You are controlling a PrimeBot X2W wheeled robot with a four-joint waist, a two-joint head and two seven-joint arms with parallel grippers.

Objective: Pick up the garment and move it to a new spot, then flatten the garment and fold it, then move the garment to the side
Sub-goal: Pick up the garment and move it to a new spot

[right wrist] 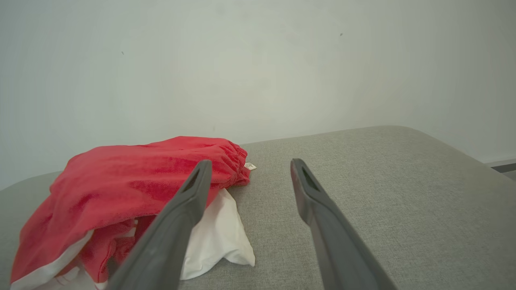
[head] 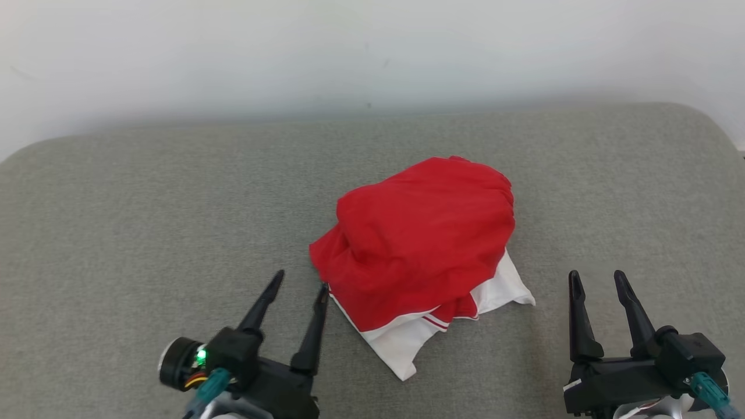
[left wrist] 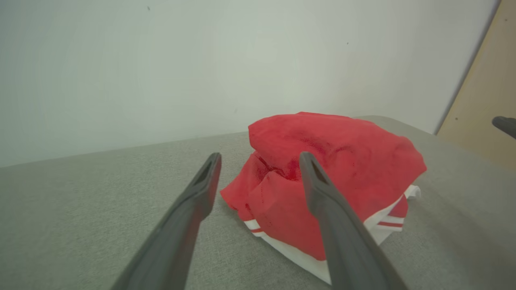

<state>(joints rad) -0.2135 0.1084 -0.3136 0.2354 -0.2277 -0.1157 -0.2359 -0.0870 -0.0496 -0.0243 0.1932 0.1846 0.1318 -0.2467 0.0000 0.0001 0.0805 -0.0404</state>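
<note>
Crumpled red-and-white fabric garment lies mid-surface on grey upholstered cushion. Left gripper, possibly touching its hem, and right gripper: spread, empty.

Tag on garment: illegible

Red top layer of garment is covering the folds underneath, so its shape is reading unclear. In right wrist view it is running off the bottom-left edge, with right gripper finger hiding some white cloth. Tag is showing too small to read. Dark tip is getting cut by left wrist view's right edge, possibly a gripper finger. Left gripper body is getting cropped at head view bottom
</note>
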